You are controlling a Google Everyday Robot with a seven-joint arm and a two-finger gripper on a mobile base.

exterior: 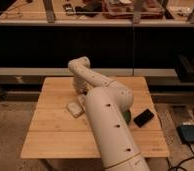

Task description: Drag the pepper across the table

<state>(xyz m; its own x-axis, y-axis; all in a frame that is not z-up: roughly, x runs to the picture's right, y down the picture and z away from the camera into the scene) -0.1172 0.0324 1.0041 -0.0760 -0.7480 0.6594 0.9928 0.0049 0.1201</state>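
The light wooden table (55,131) fills the middle of the camera view. My white arm (109,125) rises from the bottom centre, bends at an elbow (79,65) over the table's far side and comes back down. My gripper (82,99) is low over the table's middle, just right of a small white block (74,108) and mostly behind the arm. The pepper does not show; the arm may be covering it.
A black phone (143,117) lies at the table's right side. A sliver of the green bowl (126,117) shows beside the arm. Dark shelving with a counter stands behind the table. A dark blue box and cables (190,134) lie on the floor at right.
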